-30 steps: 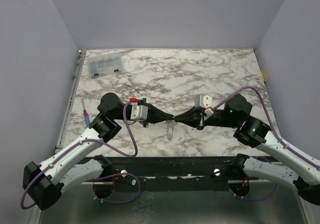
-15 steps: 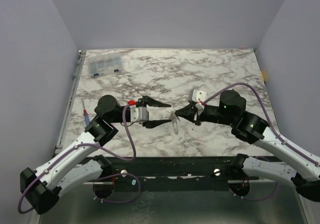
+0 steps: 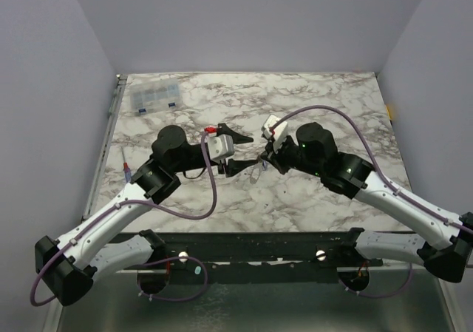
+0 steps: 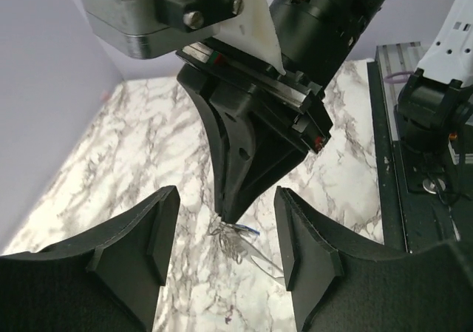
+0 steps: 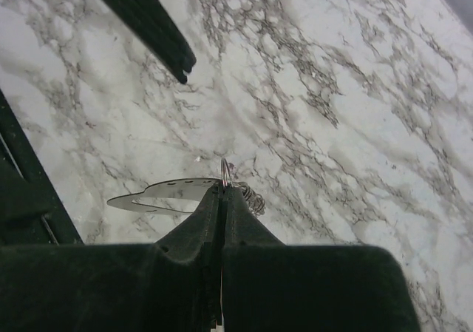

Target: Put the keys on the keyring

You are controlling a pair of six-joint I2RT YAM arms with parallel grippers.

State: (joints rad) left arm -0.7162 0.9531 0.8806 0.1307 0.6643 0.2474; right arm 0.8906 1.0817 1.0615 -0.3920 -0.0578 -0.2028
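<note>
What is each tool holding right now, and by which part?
The right tool pinches the keyring by its loop, a key alongside; the left tool is open, holding nothing.

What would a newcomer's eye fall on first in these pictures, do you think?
Mid-table, the right gripper pinches the keyring, the keys hanging by it, and the left gripper faces it tip to tip with jaws open. A clear compartment box sits at the far left corner of the marble table.
</note>
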